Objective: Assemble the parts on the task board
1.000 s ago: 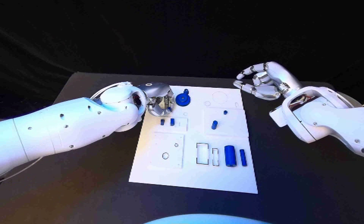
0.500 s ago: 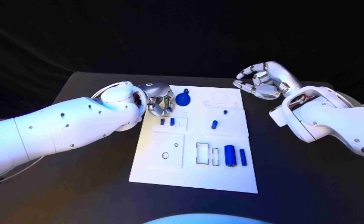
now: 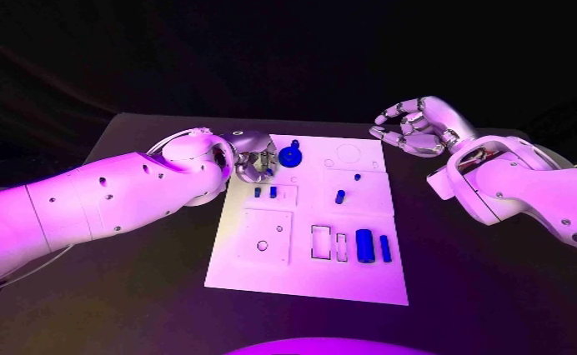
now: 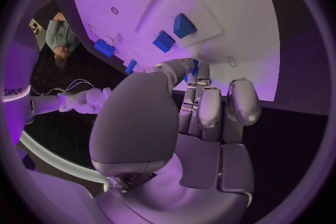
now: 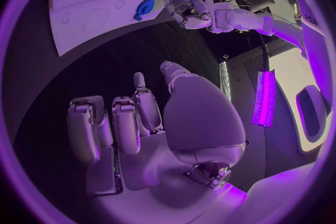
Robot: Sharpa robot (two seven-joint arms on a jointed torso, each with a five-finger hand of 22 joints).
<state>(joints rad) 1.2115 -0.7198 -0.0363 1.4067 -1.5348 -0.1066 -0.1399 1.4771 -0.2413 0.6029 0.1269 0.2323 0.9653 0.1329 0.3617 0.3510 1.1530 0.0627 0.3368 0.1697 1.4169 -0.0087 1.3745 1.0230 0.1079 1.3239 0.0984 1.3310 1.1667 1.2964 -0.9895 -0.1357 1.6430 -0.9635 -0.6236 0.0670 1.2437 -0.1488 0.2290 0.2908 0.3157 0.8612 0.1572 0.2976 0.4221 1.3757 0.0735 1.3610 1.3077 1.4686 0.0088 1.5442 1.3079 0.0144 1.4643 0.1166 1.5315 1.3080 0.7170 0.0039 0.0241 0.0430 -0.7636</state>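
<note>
The table (image 3: pixel 144 288) is black and carries the white board (image 3: pixel 307 276) at its middle. The left arm (image 3: pixel 108 205) reaches in over the board's far corner on its own side; the right arm (image 3: pixel 517 192) is held off the board's opposite edge.

The left hand (image 3: pixel 250 159) sits at that far corner, fingers curled in close together. Just beyond its fingertips stands the round blue gear (image 3: pixel 290 156). In the left wrist view a blue edge shows between the thumb and the nearest finger (image 4: pixel 190 70), but whether a small peg is actually pinched cannot be told. The right hand (image 3: pixel 415 128) hovers above bare table, well apart from the left fingers, its fingers loosely bent and holding nothing.

Nearer than the left fingertips, two short blue blocks (image 3: pixel 264 192) stand side by side in a raised panel. Further along the board lie a small blue peg (image 3: pixel 339 197) and, beside empty slots near the front, a thick blue cylinder (image 3: pixel 364 246) beside a thin blue rod (image 3: pixel 385 247).

The step in hand appears to be gripping or placing a small blue peg. To do it well:
1. Keep the peg upright over the board.
2. Close thumb and finger evenly on its sides.
3. Press straight down, not sideways.
4. Keep the other fingers off the two blocks.
</note>
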